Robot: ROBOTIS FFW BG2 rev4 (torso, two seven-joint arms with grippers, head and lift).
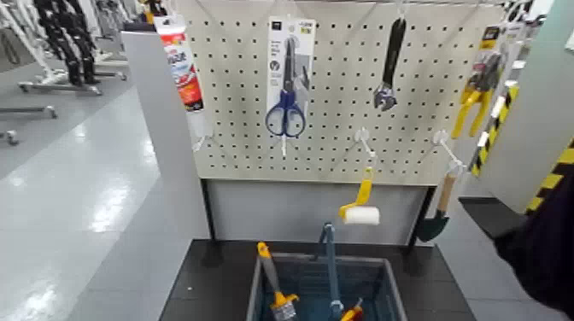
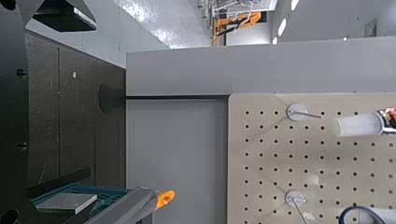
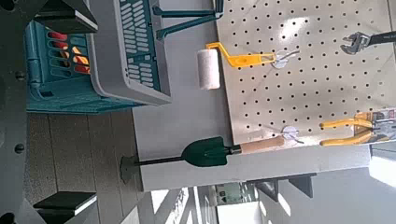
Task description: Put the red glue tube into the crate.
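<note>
Two grippers, both empty. Left gripper (image 2: 84, 110): fingers spread wide, nothing between them; sits low on the left side, short of the board. Right gripper (image 3: 82, 110): fingers also well apart, holding nothing, low at the right by the crate (image 1: 391, 286).

Position of target: the glue tube (image 1: 182, 72) hangs at the far left edge of the pegboard (image 1: 342, 158), tilted a little, cap downward. The crate stands lower and nearer, right of the tube's line. Step judged in hand: left arm's approach to the tube; transfer all still to do.

Risks, with causes:
(a) Tube swings or turns away. Cause: it hangs from its top end only, so a sideways brush from one finger would push it before closure.
(b) Scissors (image 1: 287, 111) knocked. Cause: their pack hangs just right of the tube; a wide-set finger may catch it.
(c) Tube snags or tears at the top. Cause: pulling straight down or sideways instead of lifting it clear of its hanger first.
(d) Tube squashed or slipping. Cause: likely soft body, smooth surface; too hard or too shallow a grip.
(e) Drop misses or lodges. Cause: release too far left, or onto the upright crate handle (image 1: 331, 265) or the brush (image 1: 269, 269) leaning inside at left.
</note>
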